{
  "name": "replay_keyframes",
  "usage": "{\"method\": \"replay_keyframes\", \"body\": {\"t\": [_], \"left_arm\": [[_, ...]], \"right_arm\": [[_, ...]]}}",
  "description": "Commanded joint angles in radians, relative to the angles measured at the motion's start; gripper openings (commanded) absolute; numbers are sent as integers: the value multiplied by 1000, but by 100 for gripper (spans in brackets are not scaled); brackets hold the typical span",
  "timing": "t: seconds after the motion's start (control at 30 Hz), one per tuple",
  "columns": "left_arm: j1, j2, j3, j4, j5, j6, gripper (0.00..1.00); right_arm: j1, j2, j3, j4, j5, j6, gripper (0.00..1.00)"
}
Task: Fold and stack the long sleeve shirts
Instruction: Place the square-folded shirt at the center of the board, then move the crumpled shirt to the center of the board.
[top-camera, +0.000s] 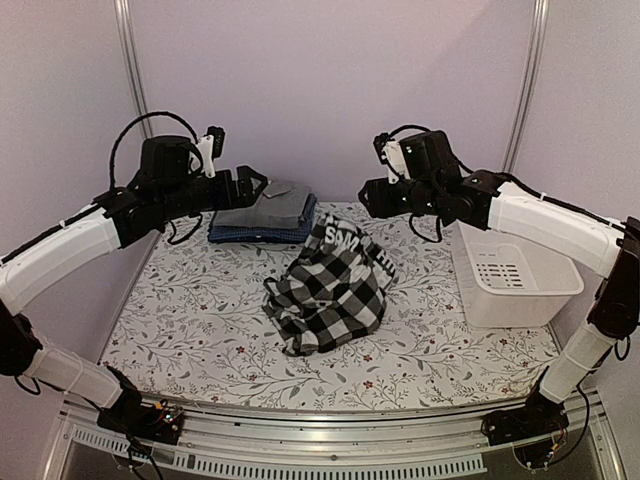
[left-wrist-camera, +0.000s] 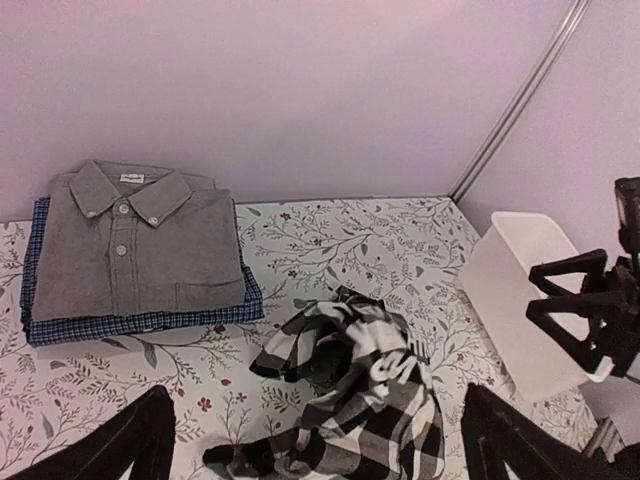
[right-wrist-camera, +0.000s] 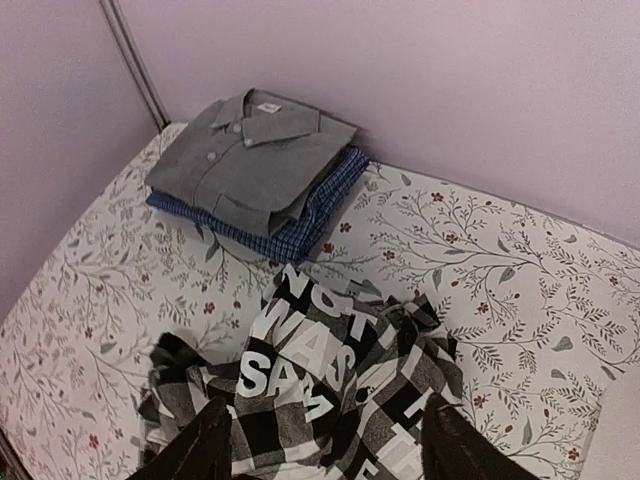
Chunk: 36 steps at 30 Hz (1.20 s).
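A black-and-white checked shirt (top-camera: 330, 290) with white lettering lies crumpled in a heap at the middle of the table. At the back left, a grey shirt (top-camera: 268, 207) lies folded on top of a folded blue patterned shirt (top-camera: 255, 234). My left gripper (top-camera: 252, 185) hangs open in the air near that stack, nothing between its fingers. The wrist view shows the checked shirt (left-wrist-camera: 370, 400) well below the left gripper (left-wrist-camera: 320, 450). My right gripper (top-camera: 368, 197) hovers above the heap's far edge. Its fingers (right-wrist-camera: 200, 445) stand apart, and the checked shirt (right-wrist-camera: 320, 370) lies on the table beneath them.
A white plastic basket (top-camera: 515, 275) stands at the right side of the table. The floral tablecloth (top-camera: 200, 310) covers the surface. Lilac walls close off the back and both sides, with metal posts (top-camera: 130, 60) in the corners.
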Motion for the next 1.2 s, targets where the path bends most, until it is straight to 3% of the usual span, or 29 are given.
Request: {"method": "replay_keyframes", "body": {"t": [0.0, 0.1, 0.37, 0.47, 0.7, 0.87, 0.97, 1.03, 1.17], "left_arm": [[18, -6, -49, -15, 12, -8, 100], [26, 31, -79, -12, 29, -26, 99], [29, 162, -192, -26, 119, -89, 87], [29, 176, -242, -19, 122, -110, 86], [19, 204, -289, 14, 306, -78, 92], [-7, 281, -269, -3, 340, -56, 91], [-41, 332, -237, -24, 345, -52, 82], [-77, 347, -219, -41, 341, -51, 69], [-150, 339, -179, -53, 415, -34, 28]], "right_arm": [[3, -41, -136, 41, -43, 67, 72], [3, -45, -189, 23, -16, 95, 81], [-24, 56, -230, -11, -17, 165, 80], [-13, 89, -203, -6, -69, 178, 78], [4, 159, -164, -25, -20, 174, 78], [3, 196, -146, -30, 0, 185, 79], [-1, 212, -152, -30, 4, 193, 79], [-6, 219, -160, -30, -2, 198, 79], [-20, 232, -169, -30, -6, 197, 76]]}}
